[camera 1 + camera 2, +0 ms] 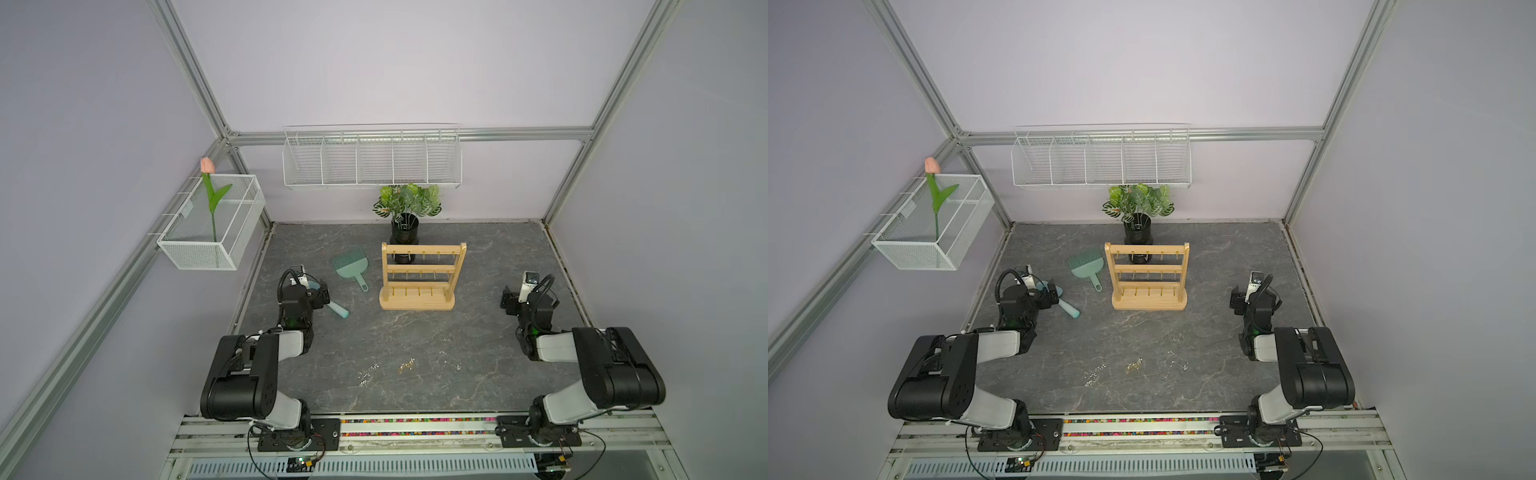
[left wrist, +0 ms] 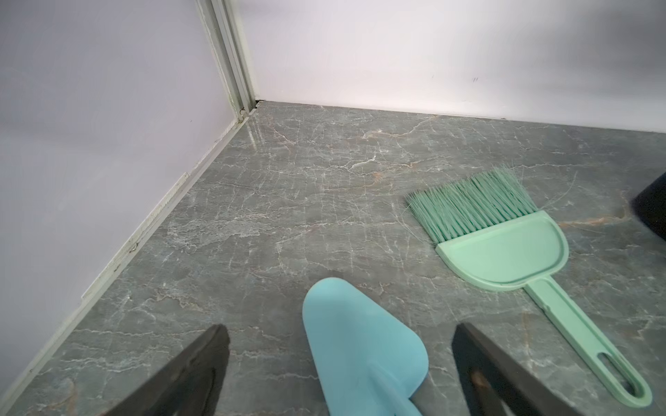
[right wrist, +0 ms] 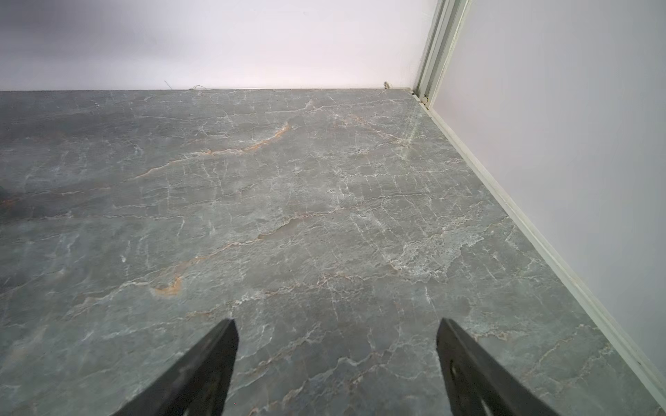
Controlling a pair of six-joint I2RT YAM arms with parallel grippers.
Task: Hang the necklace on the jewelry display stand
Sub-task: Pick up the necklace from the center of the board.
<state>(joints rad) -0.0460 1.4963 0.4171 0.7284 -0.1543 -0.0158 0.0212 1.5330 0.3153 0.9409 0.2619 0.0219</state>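
The jewelry display stand [image 1: 419, 277] [image 1: 1148, 277], light wood with rows of gold hooks, stands upright at mid-table with nothing on its hooks. Near the front edge lies a small gold necklace [image 1: 407, 365] [image 1: 1134, 365] in a heap, with a silvery chain [image 1: 367, 375] to its left and a thinner one [image 1: 453, 362] to its right. My left gripper [image 1: 321, 293] [image 2: 341, 329] is open, low at the table's left, far from the jewelry. At the table's right, my right gripper [image 1: 508, 301] [image 3: 337, 324] is open over bare table.
A blue scoop [image 2: 360, 354] [image 1: 338, 309] lies on the table between the left fingers, not gripped. A green brush [image 1: 351, 267] [image 2: 504, 248] lies left of the stand. A potted plant [image 1: 405, 216] stands behind it. White wire baskets [image 1: 372, 160] hang on the back wall, a mesh basket [image 1: 212, 232] on the left.
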